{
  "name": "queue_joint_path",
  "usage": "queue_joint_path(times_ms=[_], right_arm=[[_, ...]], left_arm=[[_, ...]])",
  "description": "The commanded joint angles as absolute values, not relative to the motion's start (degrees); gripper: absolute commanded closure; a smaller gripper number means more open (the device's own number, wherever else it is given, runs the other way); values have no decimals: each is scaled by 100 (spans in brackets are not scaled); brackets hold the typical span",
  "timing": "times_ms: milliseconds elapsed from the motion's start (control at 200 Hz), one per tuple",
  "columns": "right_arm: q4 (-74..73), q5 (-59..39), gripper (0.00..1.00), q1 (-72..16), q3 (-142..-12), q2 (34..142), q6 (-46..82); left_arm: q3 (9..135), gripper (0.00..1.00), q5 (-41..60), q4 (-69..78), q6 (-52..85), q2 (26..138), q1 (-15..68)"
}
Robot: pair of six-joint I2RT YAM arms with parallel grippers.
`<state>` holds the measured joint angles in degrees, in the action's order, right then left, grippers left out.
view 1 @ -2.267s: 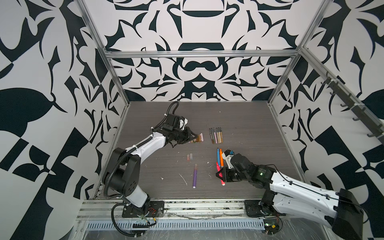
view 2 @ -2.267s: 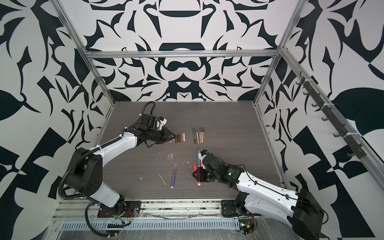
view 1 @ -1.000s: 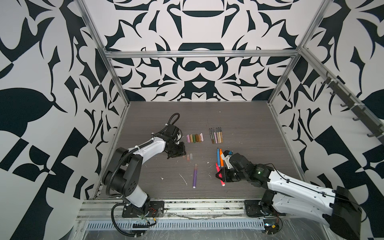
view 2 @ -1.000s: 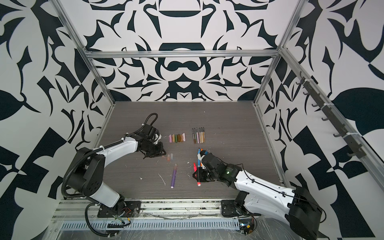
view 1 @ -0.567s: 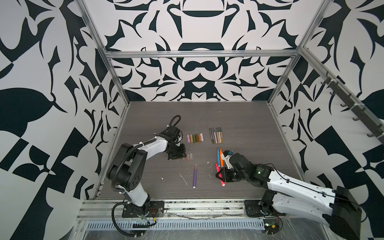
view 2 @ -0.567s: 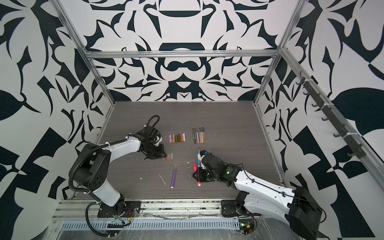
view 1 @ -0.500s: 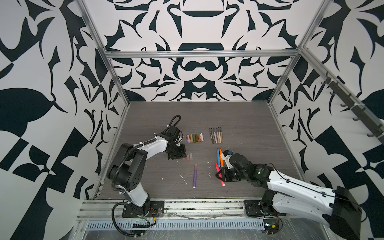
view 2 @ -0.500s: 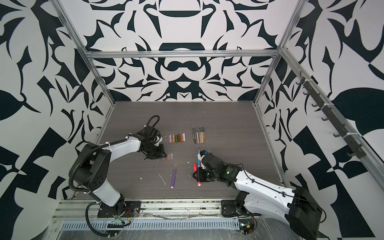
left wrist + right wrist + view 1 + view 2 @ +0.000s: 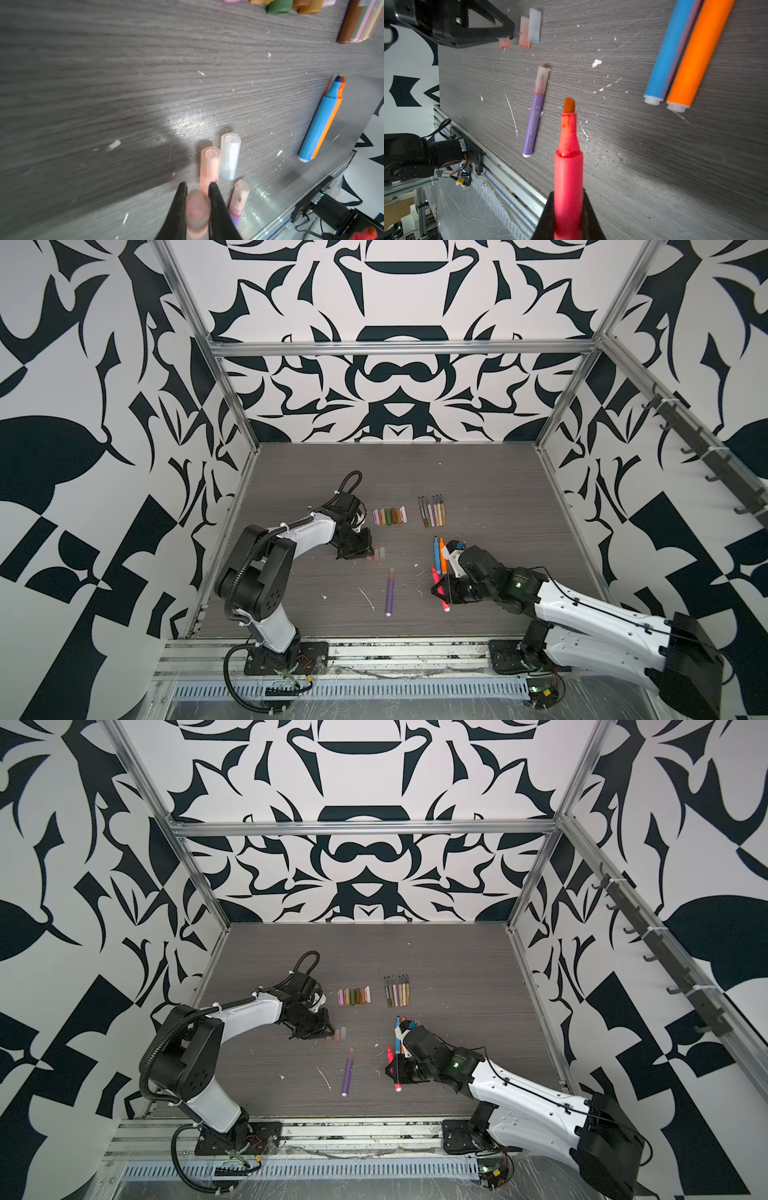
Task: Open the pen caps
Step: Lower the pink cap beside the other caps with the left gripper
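Observation:
My left gripper (image 9: pixel 197 196) is shut on a translucent pinkish pen cap (image 9: pixel 197 209), low over the table, in both top views (image 9: pixel 362 549) (image 9: pixel 327 1031). Right beside it lie two loose caps, an orange-pink one (image 9: pixel 209 166) and a clear one (image 9: pixel 229 158). My right gripper (image 9: pixel 568 199) is shut on an uncapped pink pen (image 9: pixel 568 166), tip bare, near the table's front (image 9: pixel 442 591). A purple pen (image 9: pixel 390 591) lies between the arms with its cap (image 9: pixel 542 82) still on. Blue (image 9: pixel 672 52) and orange (image 9: pixel 699 52) pens lie uncapped together.
Further back a row of several opaque muted caps (image 9: pixel 390 515) lies left of a row of several thin uncapped pens (image 9: pixel 432 512). White scraps dot the grey wood tabletop (image 9: pixel 498 497). Patterned walls enclose three sides; a metal rail (image 9: pixel 374 659) runs along the front.
My left gripper has come forward from the row of opaque caps, carrying the translucent cap, and has settled beside the two loose caps. The right arm and pink pen have not moved.

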<state>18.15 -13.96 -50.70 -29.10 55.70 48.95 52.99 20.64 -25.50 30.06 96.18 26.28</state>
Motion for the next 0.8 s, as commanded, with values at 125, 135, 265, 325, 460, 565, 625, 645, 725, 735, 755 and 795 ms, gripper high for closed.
queue_joint_path(times_ms=[125,135,265,325,460,565,625,645,725,735,755,795], right_arm=[[1784,-1389,100,-5062,-3129,5546,4792],[1784,-1389,100,-5062,-3129,5546,4791],[1790,-1389,100,-5065,-3129,5546,4793],[1785,-1389,100,-5055,-3129,5539,4782],[1776,-1389,100,-5061,-3129,5555,4782],[1775,-1389,100,-5062,-3129,5561,4787],[1775,-1389,100,-5054,-3129,5556,4785],[1771,-1389,100,-5057,-3129,5562,4782],[1775,-1389,100,-5056,-3129,5568,4781],[1773,-1389,100,-5059,-3129,5565,4781],[1775,-1389,100,-5056,-3129,5564,4777],[1771,-1389,100,-5055,-3129,5563,4774]], left_arm=[[5265,82,2162,-2582,2971,9789,2679],[5265,82,2162,-2579,2971,9795,2674],[5273,78,2187,-2571,2971,9843,2685],[5285,75,2187,-2569,2971,9861,2701],[5287,72,2184,-2568,2979,9853,2713],[5299,71,2178,-2575,2979,9852,2715],[5302,71,2177,-2572,2979,9845,2711],[5300,71,2173,-2568,2982,9844,2711],[5304,71,2159,-2569,2988,9835,2709],[5301,71,2161,-2574,2988,9835,2712],[5300,71,2161,-2573,2988,9830,2712],[5300,71,2152,-2577,2988,9815,2710]])
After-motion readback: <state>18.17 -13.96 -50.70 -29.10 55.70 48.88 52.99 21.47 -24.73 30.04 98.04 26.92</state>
